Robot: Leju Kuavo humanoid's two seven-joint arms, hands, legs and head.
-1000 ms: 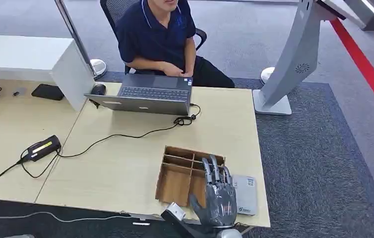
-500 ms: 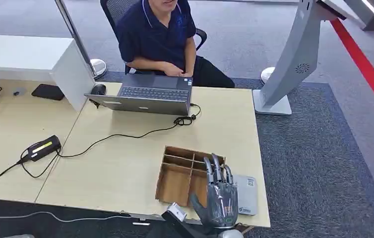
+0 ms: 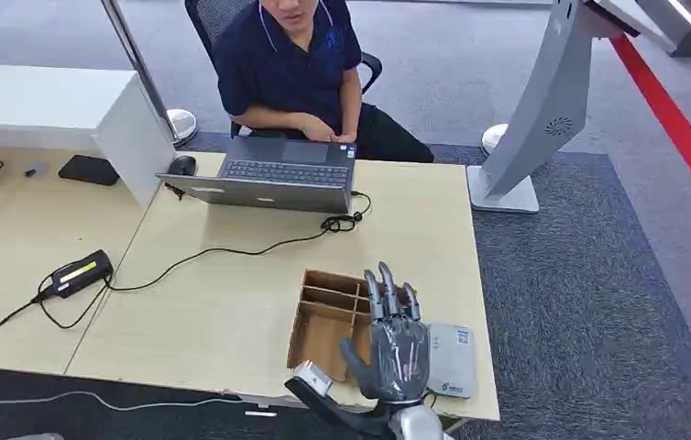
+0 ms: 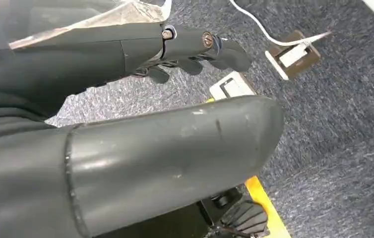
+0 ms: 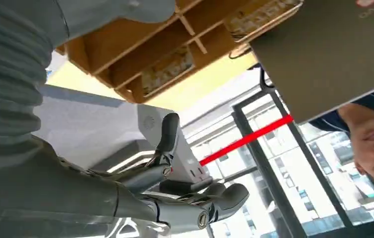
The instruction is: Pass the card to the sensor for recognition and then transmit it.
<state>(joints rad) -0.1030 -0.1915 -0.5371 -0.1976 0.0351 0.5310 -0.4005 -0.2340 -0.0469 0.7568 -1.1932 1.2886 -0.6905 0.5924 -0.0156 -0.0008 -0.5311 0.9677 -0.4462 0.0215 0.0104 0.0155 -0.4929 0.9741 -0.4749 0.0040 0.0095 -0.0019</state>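
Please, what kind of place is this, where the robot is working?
Probably an office or a reception hall. A person sits on an office chair at a laptop on a light wooden desk, the floor is grey carpet, and a tall grey kiosk stand is beside the desk.

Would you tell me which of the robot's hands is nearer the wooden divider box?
Right. The right hand hovers over the wooden divider box; the left hand hangs low over the carpet.
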